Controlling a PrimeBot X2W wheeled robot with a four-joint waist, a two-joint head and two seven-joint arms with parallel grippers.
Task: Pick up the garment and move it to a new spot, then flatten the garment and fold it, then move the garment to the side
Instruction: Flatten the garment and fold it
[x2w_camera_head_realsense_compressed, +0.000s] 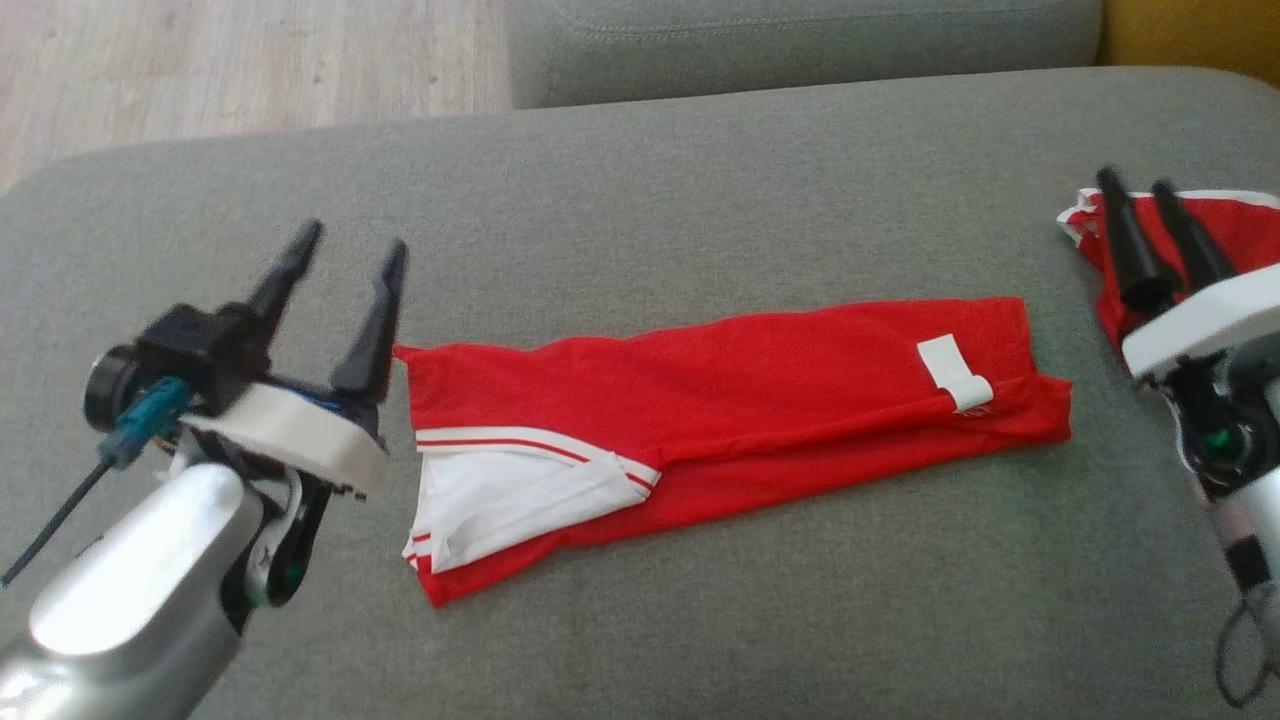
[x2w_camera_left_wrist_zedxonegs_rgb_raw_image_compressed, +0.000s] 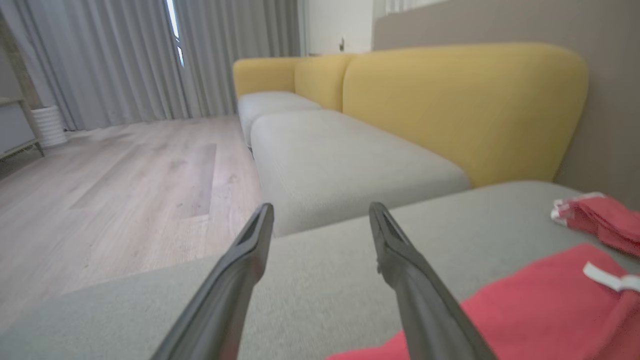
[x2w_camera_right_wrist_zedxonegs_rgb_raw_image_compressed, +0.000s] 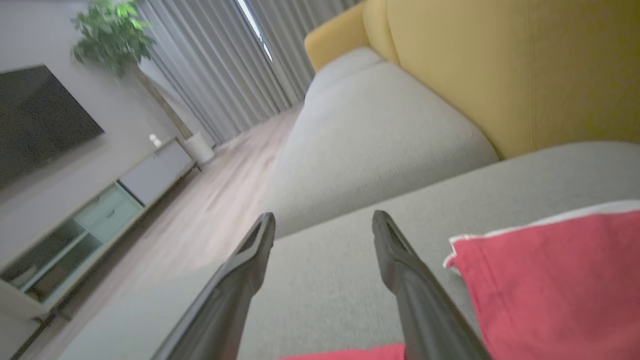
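A red garment with white striped trim lies folded into a long band on the grey sofa cushion. Its white-lined end is at the left and a white tag sits near its right end. My left gripper hovers open just left of the garment's left end, holding nothing. My right gripper is open at the right edge, above a second red cloth. In the left wrist view the garment lies to the right of the open gripper. The right wrist view shows the red cloth beside the open gripper.
The cushion drops off to wooden floor at the far left. Another grey seat with a yellow backrest stands beyond. A TV cabinet, a screen and a plant line the far wall.
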